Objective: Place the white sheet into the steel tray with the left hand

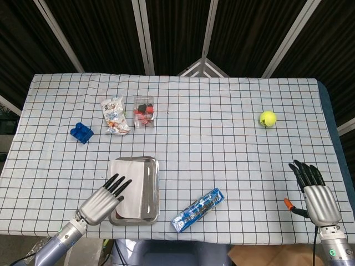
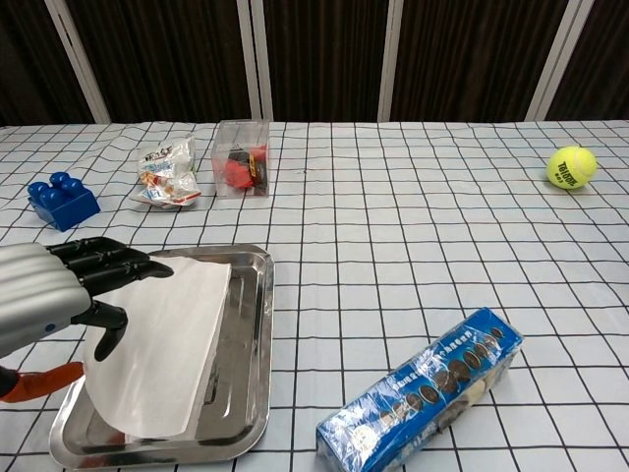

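The white sheet [image 1: 130,182] [image 2: 165,344] lies almost flat in the steel tray [image 1: 152,191] [image 2: 257,324] near the table's front edge and covers the tray's left part. My left hand [image 1: 105,198] [image 2: 44,300] is at the tray's near left corner. Its dark fingers [image 2: 118,264] reach over the sheet's left edge, and its thumb sits against that edge, so it seems to pinch the sheet. My right hand [image 1: 315,191] hovers far to the right with fingers apart and holds nothing. It does not show in the chest view.
A blue biscuit pack [image 1: 198,209] [image 2: 428,388] lies just right of the tray. Farther back are a blue brick [image 1: 81,132] [image 2: 63,200], a snack bag [image 1: 114,115] [image 2: 165,173] and a clear box [image 1: 144,111] [image 2: 242,157]. A tennis ball [image 1: 268,118] [image 2: 571,167] sits at the right.
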Robot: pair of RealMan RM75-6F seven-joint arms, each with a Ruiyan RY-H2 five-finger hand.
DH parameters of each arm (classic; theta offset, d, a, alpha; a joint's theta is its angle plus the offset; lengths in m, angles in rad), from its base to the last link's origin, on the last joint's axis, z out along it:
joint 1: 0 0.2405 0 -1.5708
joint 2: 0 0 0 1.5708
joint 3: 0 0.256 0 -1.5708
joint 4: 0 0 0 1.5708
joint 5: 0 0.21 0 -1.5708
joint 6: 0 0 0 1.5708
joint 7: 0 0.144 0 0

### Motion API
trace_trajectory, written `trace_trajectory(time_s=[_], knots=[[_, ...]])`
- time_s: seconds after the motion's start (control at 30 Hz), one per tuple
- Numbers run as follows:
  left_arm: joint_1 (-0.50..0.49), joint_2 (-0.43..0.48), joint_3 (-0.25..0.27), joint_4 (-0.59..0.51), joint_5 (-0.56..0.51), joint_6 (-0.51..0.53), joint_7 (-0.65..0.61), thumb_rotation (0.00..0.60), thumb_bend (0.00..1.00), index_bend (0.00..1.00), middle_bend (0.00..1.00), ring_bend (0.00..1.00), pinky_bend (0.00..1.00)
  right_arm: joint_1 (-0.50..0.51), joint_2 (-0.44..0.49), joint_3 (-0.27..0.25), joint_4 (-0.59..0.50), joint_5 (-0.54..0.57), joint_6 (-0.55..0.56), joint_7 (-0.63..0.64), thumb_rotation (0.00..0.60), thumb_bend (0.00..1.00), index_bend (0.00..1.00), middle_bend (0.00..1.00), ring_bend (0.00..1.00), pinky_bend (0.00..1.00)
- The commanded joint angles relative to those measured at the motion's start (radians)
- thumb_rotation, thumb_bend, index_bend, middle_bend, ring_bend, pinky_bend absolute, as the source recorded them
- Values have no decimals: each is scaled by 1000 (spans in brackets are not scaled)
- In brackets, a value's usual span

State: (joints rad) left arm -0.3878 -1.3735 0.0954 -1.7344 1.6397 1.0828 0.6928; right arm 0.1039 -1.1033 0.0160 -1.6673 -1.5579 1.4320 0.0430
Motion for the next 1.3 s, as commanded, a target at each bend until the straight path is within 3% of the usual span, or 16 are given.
trace_trajectory(time_s=[0.03,0.53,0.63,0.77,0.87,1.13,1.3], knots=[[14,-27,-7,0,-25,8,27,600,450,485,6,0,0,0,0,0,0,-1,0,0,600,314,0,0,0,0],[-5,-74,0,7,-19,-14,26,600,443,479,3,0,0,-1,0,-1,0,-3,3,1,600,314,0,0,0,0],[-8,-65,8,4,-14,-19,25,600,374,414,0,0,0,-1,1,0,0,-3,3,2,600,313,0,0,0,0],[-1,-44,18,-11,-28,-19,40,600,266,219,0,0,0,0,1,1,1,-3,2,4,600,313,0,0,0,0],[5,-24,21,-31,-38,-11,55,600,239,132,0,0,0,-1,1,0,1,-4,4,3,600,313,0,0,0,0],[18,46,32,-69,-66,3,62,600,236,7,0,0,0,-1,0,0,0,-3,3,1,600,314,0,0,0,0],[-20,122,35,-145,-201,-110,110,600,236,0,0,0,0,0,-1,-1,-2,-3,1,-4,600,314,0,0,0,0]])
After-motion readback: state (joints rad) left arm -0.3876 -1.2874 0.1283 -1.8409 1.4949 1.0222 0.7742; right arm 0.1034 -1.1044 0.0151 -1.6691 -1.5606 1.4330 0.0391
